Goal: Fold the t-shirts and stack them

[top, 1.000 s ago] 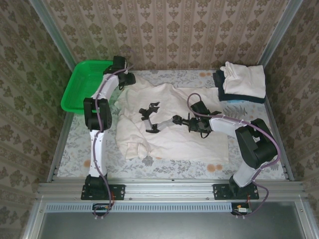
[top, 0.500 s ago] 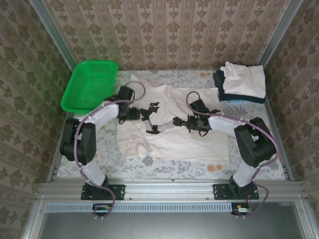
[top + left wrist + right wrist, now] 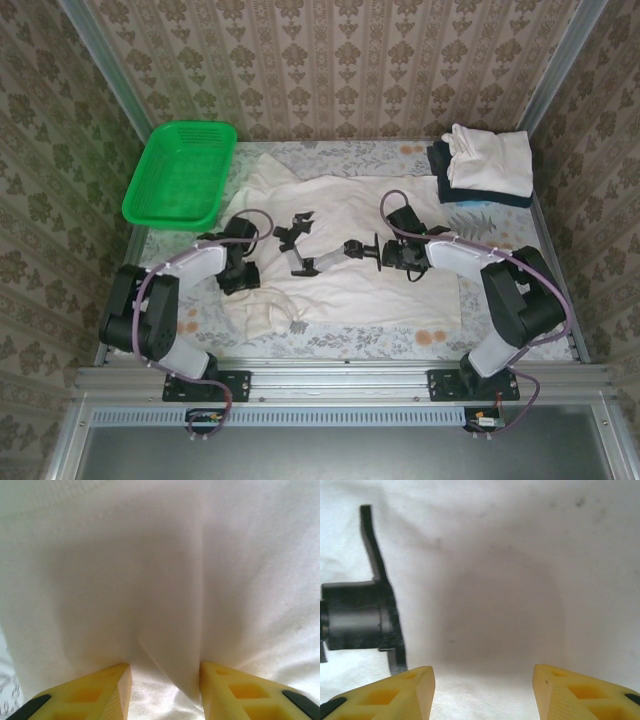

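Top view looks down on the whole table (image 3: 350, 345) — both wrist views sit close over its cream t-shirt (image 3: 350, 290).

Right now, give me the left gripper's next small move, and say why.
Probably close the left gripper: its fingers stand apart just over the shirt, with a raised crease between them, so shutting should pinch cloth to lift for the fold.
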### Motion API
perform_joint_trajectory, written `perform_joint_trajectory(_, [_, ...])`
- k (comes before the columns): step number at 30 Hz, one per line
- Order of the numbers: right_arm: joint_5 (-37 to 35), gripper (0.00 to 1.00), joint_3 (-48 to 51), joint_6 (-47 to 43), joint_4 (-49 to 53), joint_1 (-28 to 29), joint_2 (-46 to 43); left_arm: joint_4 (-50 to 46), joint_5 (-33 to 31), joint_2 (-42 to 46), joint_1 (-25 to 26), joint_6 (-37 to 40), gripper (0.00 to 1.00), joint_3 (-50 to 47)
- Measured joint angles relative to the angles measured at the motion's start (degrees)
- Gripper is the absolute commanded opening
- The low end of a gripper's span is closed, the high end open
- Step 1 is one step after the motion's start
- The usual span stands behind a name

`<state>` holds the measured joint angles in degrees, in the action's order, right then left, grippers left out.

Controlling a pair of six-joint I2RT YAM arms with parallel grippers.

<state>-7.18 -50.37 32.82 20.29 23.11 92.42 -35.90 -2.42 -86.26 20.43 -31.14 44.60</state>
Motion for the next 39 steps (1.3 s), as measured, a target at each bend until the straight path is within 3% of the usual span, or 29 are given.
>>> perform_joint_trajectory(7, [-0.3,0.58,1.4,-0.7,0.9,-0.1,-4.9,-1.6,0.0,3.5,-0.7,-1.3,0.5,-2.4])
perform_joint_trajectory(13, [0.3,0.58,1.5,-1.8,0.4,1.8,-6.4,-3.8,-0.6,2.7,-0.8,1.0,0.55,7.5])
perform_joint_trajectory(16, [3.2,0.59,2.7,-5.2,-5.6,9.0,-9.6,-2.2,-0.3,-0.2,-1.0,2.5,0.53,13.0])
perform_joint_trajectory(20, [9.5,0.59,4.0,-12.9,-15.7,22.0,-10.3,1.5,0.6,-12.1,-1.0,4.0,0.5,22.4])
perform_joint_trajectory(25, [15.8,0.59,5.4,-21.6,-26.1,32.6,-7.5,5.1,2.0,-26.1,-0.9,4.4,0.49,31.0])
perform_joint_trajectory(28, [18.2,0.59,5.5,-25.7,-30.3,37.4,-4.2,4.6,2.5,-30.0,-1.2,5.1,0.48,36.8])
perform_joint_trajectory(32, [20.1,0.59,3.4,-29.4,-32.0,41.1,2.1,6.4,4.0,-34.7,-2.6,5.8,0.48,42.4])
perform_joint_trajectory(39, [20.3,0.55,-4.5,-32.9,-32.8,42.2,11.3,6.4,6.6,-36.6,-4.2,6.6,0.47,45.5])
